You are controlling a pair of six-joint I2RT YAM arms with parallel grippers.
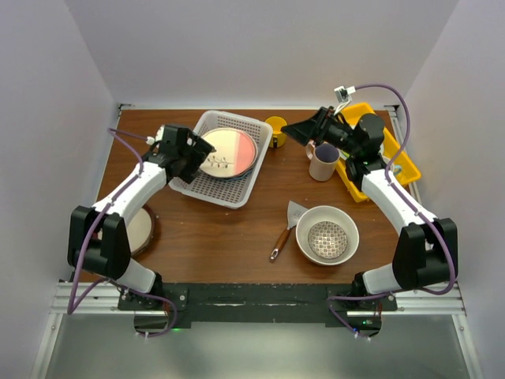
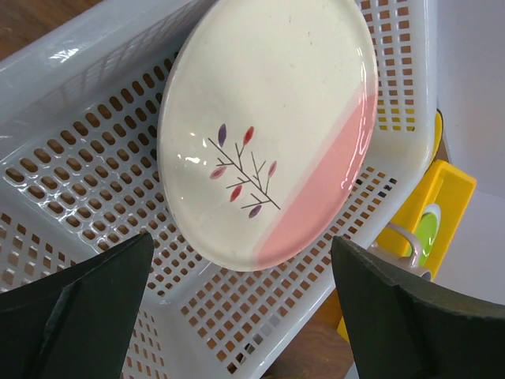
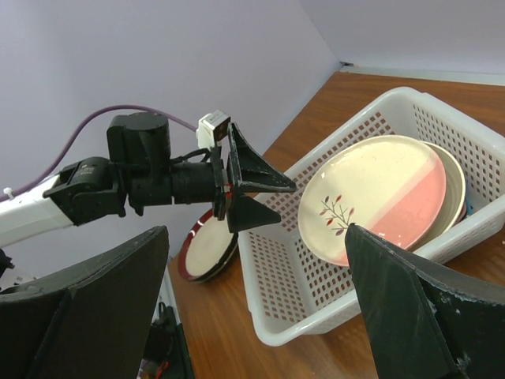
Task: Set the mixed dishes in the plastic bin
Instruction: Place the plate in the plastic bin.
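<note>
The white lattice plastic bin (image 1: 207,183) stands at the back left. A cream and pink plate with a twig pattern (image 1: 227,152) leans in it on other plates. My left gripper (image 1: 202,148) is open and empty over the bin's left end, just clear of that plate (image 2: 268,134). My right gripper (image 1: 304,130) is open and empty, held above the table between the yellow mug (image 1: 276,130) and the purple-lined cream mug (image 1: 323,162). A large cream bowl (image 1: 347,223) has a round grid of holes inside. A red-rimmed cream plate (image 1: 142,229) lies at the left edge.
A yellow tray (image 1: 404,164) sits at the back right, with a lime-green plate (image 2: 426,225) in it. A wooden-handled spatula (image 1: 284,229) lies left of the large bowl. The right wrist view shows the bin (image 3: 316,276) and my left gripper (image 3: 260,193).
</note>
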